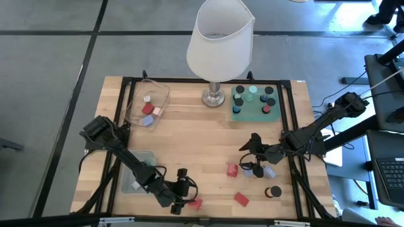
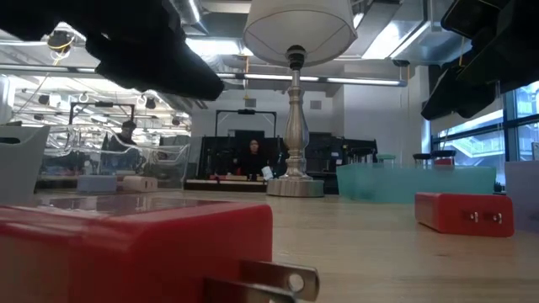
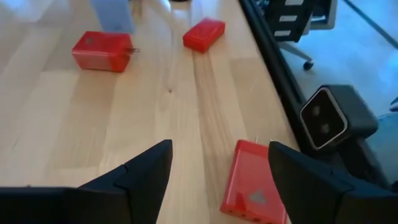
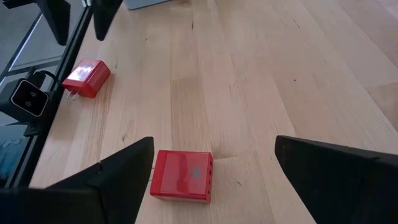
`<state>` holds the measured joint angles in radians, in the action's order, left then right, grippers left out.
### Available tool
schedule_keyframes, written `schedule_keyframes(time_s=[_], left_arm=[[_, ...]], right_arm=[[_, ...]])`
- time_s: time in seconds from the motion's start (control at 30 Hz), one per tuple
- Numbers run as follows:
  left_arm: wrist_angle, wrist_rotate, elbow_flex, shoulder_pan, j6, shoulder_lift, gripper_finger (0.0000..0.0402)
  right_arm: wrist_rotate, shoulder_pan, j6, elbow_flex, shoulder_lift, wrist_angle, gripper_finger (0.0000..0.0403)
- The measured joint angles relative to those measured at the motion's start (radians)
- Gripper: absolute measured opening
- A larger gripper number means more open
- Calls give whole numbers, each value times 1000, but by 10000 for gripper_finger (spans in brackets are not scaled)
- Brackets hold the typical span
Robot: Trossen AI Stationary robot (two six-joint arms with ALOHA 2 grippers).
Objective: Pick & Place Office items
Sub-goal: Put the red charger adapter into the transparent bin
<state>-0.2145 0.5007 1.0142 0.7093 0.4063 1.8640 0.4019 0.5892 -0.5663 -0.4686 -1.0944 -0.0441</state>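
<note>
Wooden table (image 1: 189, 145): my left gripper (image 3: 217, 180), jaws spread and empty, probably frames the red block (image 3: 254, 190); next I lower and close. Right gripper (image 4: 211, 180) open too.

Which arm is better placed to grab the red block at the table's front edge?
Left. The left gripper hovers open right beside that red block, which shows between its fingers in the left wrist view. The right gripper is over another red block.
</note>
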Motion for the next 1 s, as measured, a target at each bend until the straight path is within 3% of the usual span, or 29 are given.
schedule_keyframes(time_s=[0.3, 0.77, 1.0], left_arm=[[-16, -30, 0, 30, -75, 14, 307], [-121, -51, 0, 33, -156, 172, 308], [-122, -48, 0, 26, -161, 187, 302]], right_arm=[[0, 0, 0, 0, 0, 0, 339], [0, 0, 0, 0, 0, 0, 339], [0, 0, 0, 0, 0, -1, 339]])
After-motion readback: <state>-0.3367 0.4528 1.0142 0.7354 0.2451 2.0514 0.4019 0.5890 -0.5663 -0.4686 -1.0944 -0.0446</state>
